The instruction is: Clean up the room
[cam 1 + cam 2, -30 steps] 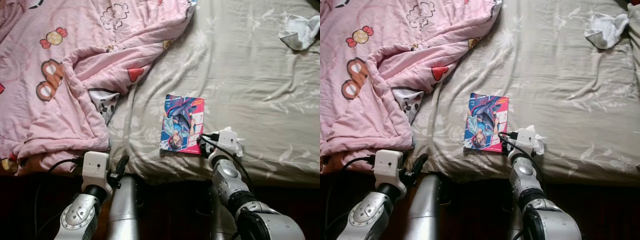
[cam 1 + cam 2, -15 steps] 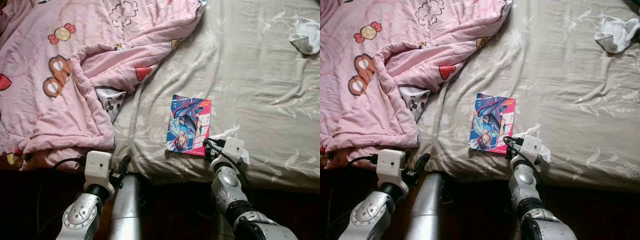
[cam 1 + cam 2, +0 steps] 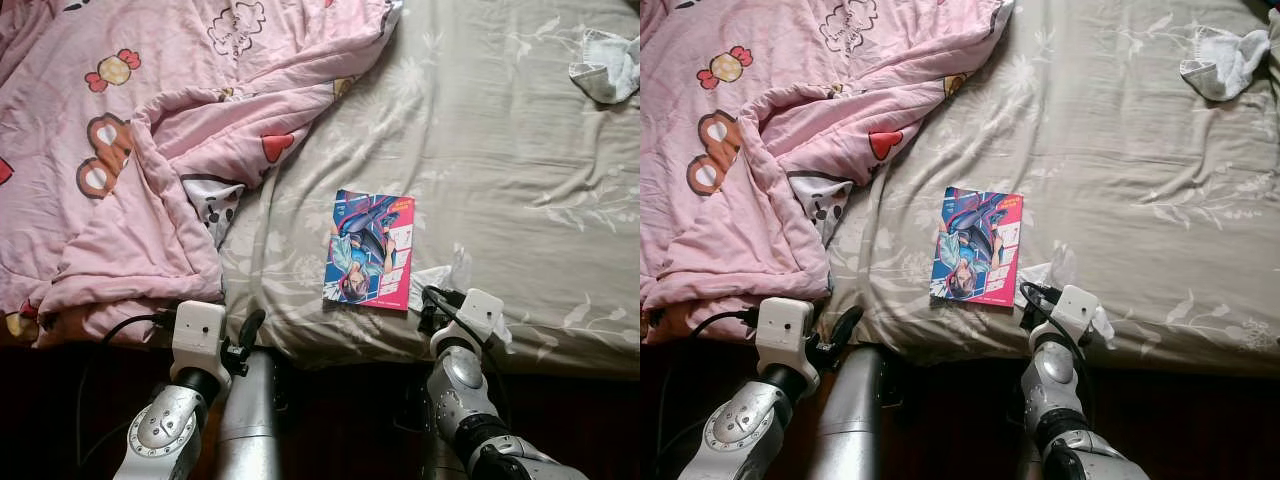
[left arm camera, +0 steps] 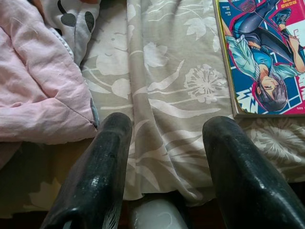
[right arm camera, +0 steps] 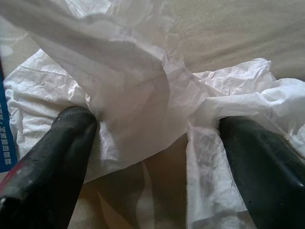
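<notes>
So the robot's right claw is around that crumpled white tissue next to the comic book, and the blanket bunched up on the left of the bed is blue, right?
Nearly. The blanket is pink with cartoon prints, not blue, as the left eye view shows. The rest holds: the right gripper has its fingers either side of the crumpled white tissue, which lies beside the comic book on the bed.

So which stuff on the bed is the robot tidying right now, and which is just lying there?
In the job:
- crumpled white tissue, between the right pincer fingers, which are spread open
- comic book, right beside it

Just lying about:
- pink blanket
- white sock, far corner
- left pincer, open, idle at the bed edge
</notes>
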Motion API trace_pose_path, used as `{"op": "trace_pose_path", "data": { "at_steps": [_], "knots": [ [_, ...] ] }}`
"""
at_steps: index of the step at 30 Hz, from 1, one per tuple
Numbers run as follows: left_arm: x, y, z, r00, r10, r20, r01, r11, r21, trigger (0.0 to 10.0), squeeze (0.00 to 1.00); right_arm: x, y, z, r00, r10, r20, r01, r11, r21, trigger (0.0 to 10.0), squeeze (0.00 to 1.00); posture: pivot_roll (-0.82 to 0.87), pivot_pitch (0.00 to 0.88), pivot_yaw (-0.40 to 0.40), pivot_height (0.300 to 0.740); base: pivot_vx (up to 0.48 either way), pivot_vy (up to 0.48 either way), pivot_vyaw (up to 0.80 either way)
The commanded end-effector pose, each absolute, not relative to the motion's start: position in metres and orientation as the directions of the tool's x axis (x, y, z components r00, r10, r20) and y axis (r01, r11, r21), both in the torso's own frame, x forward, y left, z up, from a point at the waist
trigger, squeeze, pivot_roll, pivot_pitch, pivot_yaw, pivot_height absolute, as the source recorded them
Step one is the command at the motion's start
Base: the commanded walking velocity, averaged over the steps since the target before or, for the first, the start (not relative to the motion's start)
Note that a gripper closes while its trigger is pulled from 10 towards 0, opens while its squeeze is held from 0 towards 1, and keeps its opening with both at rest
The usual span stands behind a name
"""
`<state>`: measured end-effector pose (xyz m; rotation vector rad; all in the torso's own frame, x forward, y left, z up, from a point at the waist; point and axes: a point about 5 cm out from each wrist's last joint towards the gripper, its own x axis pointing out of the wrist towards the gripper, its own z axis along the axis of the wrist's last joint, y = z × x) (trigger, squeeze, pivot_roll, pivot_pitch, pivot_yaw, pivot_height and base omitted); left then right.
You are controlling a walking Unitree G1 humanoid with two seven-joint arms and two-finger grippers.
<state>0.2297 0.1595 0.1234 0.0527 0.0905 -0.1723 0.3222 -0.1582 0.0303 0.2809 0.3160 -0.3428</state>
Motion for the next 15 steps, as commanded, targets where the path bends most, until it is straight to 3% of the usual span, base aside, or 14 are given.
{"op": "trace_pose_path", "data": {
  "at_steps": [1,15],
  "knots": [
    [0.224,0.163,0.111,0.976,-0.153,-0.154,0.163,0.985,0.054,10.0,0.00,0.308,-0.153,0.010,0.865,-0.245,-0.437,0.357,0.913,0.195,10.0,0.00,0.20,0.662,0.087,0.637,0.000,0.000,0.00],
    [0.222,0.164,0.110,0.976,-0.149,-0.161,0.160,0.986,0.057,10.0,0.00,0.334,-0.134,0.039,0.939,-0.051,-0.341,0.127,0.971,0.204,10.0,0.00,0.21,0.661,0.089,0.637,0.000,0.000,0.00]
  ]
}}
